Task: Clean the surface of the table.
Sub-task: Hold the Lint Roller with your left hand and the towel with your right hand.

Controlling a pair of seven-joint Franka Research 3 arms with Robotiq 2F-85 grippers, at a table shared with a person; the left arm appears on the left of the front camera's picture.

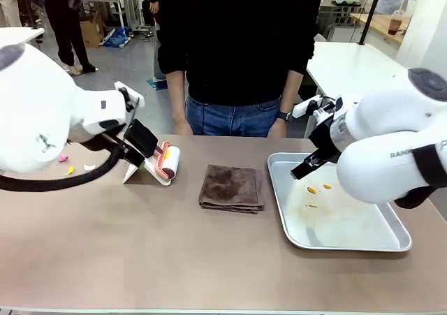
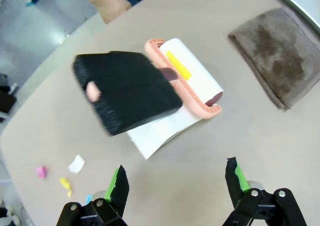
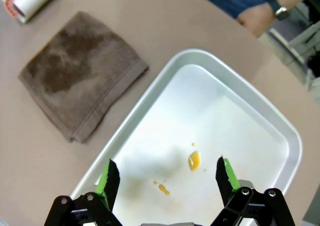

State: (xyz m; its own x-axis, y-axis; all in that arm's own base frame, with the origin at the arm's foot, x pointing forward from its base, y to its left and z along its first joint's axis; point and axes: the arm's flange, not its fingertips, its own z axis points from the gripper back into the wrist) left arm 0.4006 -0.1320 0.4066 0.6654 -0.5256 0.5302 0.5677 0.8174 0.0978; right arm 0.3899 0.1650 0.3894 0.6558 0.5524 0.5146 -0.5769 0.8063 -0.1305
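Observation:
The tan-brown table spans the front view. On its left part lie small pink, yellow and white scraps. My left gripper hangs open above the table, just short of the black handle of a lint roller that lies on a white stand. The roller in its salmon frame is joined to the handle. My right gripper is open over the silver tray, above orange spots. Both grippers hold nothing.
A folded brown cloth lies mid-table between the roller and the tray. A person stands at the far edge, one hand near the roller, the other wrist with a watch near the tray.

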